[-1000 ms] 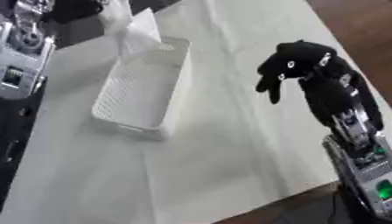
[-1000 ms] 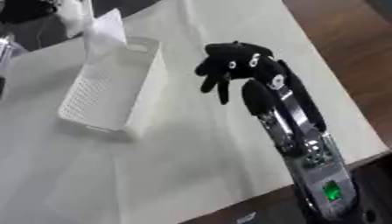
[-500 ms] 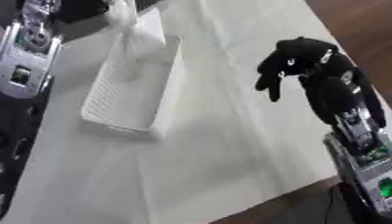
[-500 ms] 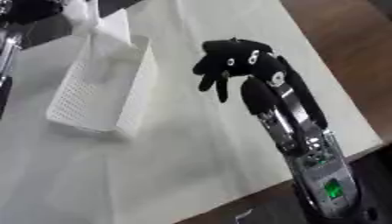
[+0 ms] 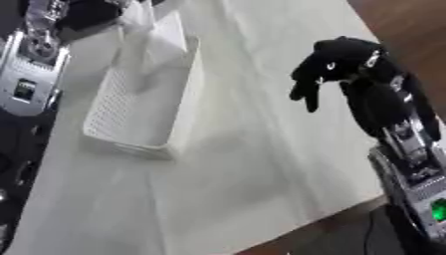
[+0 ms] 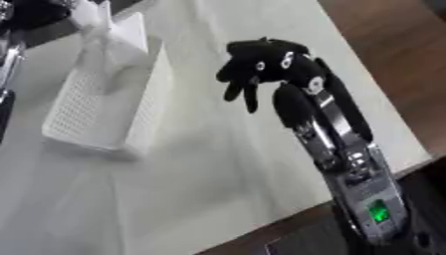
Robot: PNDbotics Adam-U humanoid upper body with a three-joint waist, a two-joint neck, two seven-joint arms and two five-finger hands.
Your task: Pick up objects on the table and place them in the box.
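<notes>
A white perforated box (image 5: 139, 112) sits on the pale table (image 5: 261, 164).

Setting: robot test bench, likely a lab or workshop. Evidence: pale cloth-covered table (image 5: 261, 149) over a brown wooden surface (image 6: 383, 55); white perforated plastic box (image 5: 139, 109); exposed silver-and-black robot arm (image 6: 348, 164) with a lit green indicator (image 6: 377, 211).
</notes>
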